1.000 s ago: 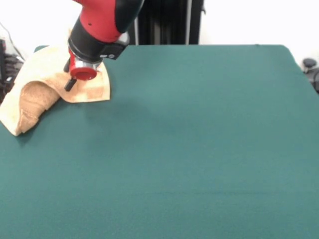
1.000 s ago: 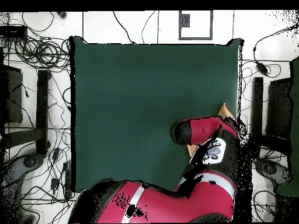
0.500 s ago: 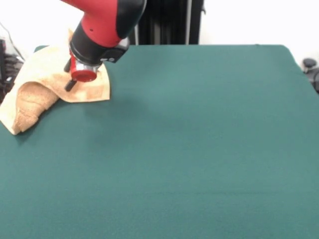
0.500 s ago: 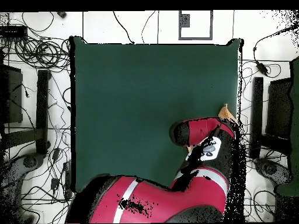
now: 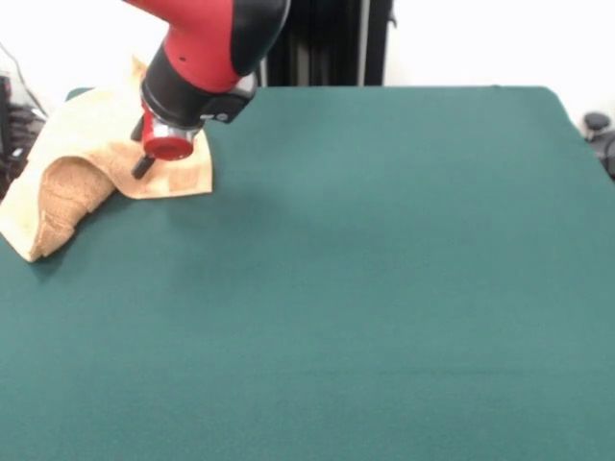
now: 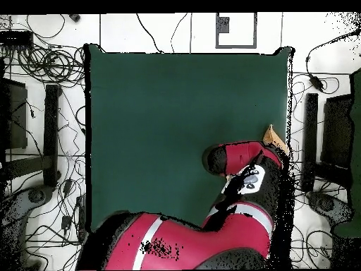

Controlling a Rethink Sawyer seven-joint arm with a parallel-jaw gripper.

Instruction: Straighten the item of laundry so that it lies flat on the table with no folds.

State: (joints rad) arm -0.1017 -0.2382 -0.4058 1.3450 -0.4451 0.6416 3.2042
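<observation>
The tan terry towel (image 5: 67, 192) lies bunched at the far left corner of the green table (image 5: 384, 269). Its left part is raised in a folded hump that reaches the table's left edge, and a flatter flap lies to the right. My gripper (image 5: 144, 165) hangs from the red and black arm, low over the towel's flat part and close to or touching it. It is open and holds no cloth. In the overhead view the arm (image 6: 243, 159) covers the gripper and most of the towel. Only a tan tip (image 6: 273, 137) shows at the table's right edge.
The towel sits right at the table's edge and corner. A black stand (image 5: 327, 43) rises behind the table. Cables (image 6: 49, 63) and dark equipment (image 6: 331, 134) lie on the floor around the table (image 6: 183, 120).
The arm's end has shifted slightly to the right over the towel in the front view. The towel's shape has hardly changed.
</observation>
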